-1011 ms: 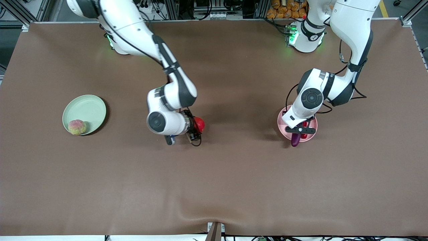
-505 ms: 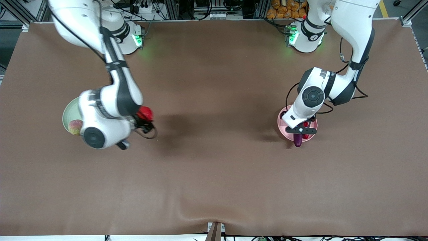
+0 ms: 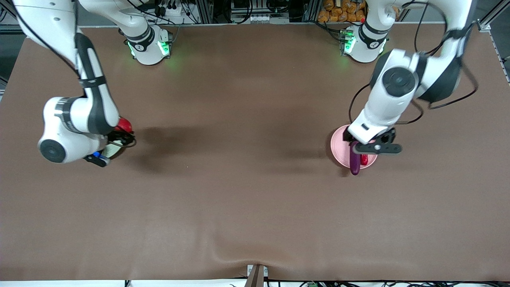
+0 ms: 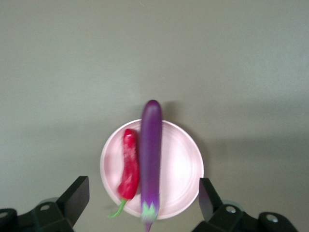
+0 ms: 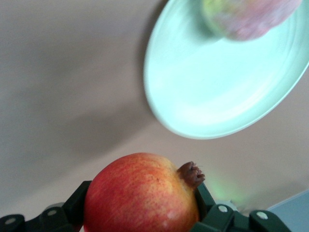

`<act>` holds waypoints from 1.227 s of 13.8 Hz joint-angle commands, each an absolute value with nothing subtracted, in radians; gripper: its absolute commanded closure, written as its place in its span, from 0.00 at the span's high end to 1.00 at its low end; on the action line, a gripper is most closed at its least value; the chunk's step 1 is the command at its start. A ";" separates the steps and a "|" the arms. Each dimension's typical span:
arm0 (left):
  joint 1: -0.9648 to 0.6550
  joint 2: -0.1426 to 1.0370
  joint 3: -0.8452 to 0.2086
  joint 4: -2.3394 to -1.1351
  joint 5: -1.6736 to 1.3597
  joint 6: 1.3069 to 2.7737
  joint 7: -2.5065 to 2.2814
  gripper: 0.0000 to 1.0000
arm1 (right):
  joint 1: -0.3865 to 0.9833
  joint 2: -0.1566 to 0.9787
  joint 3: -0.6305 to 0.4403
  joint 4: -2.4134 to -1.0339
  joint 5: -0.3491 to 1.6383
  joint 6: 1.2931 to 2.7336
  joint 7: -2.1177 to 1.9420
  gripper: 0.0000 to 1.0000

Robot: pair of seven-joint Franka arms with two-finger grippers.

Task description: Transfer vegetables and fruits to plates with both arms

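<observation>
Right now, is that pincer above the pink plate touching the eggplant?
Apart. The left wrist view shows the left pincer open, fingers clear of the eggplant lying on the pink plate.

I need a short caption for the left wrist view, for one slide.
Open left end effector above the pink plate holding the eggplant and red chili pepper.

A pale pink plate [image 4: 183, 164] lies toward the left arm's end of the worktop, carrying a long glossy purple eggplant [image 4: 150, 154] whose tip overhangs the rim and a shorter red chili pepper [image 4: 129, 164] with a green stem, the two lying side by side. A bright red round fruit [image 5: 142, 193] with a brown stem nub sits clamped between the right gripper's [image 5: 140, 212] fingers, up in the air beside a pale mint green plate [image 5: 203, 96]. That plate lies toward the right arm's end and holds a yellowish-green, pink-blushed fruit [image 5: 251, 17].
</observation>
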State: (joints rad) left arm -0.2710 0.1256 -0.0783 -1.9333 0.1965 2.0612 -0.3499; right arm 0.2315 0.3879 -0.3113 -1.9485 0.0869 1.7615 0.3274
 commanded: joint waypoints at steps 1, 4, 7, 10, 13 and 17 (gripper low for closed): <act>-0.244 0.133 -0.077 -1.809 0.160 1.909 -0.290 1.00 | 0.175 0.339 -0.310 -2.022 0.061 1.815 0.211 0.00; -0.172 0.068 -0.078 -1.769 0.112 1.815 -0.210 1.00 | 0.164 0.342 -0.319 -2.014 0.061 1.806 0.198 1.00; -0.127 -0.032 -0.089 -1.770 0.115 1.697 -0.177 1.00 | 0.173 0.341 -0.316 -1.933 0.080 1.690 0.210 1.00; -0.100 -0.069 -0.091 -1.723 0.095 1.620 -0.118 1.00 | 0.225 0.354 -0.308 -1.641 0.147 1.447 0.215 1.00; -0.042 -0.058 -0.133 -1.625 0.048 1.494 -0.120 1.00 | 0.232 0.376 -0.298 -1.429 0.152 1.427 0.193 1.00; -0.054 -0.058 -0.114 -1.562 0.041 1.433 -0.117 1.00 | 0.219 0.371 -0.261 -1.162 0.133 1.289 0.201 1.00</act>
State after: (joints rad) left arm -0.0621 -0.0735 -0.1132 -1.6096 0.0606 1.4676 -0.1387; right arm 0.2456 0.3497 -0.2679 -1.2937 0.1365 1.3685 0.2070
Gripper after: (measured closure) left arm 0.000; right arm 0.000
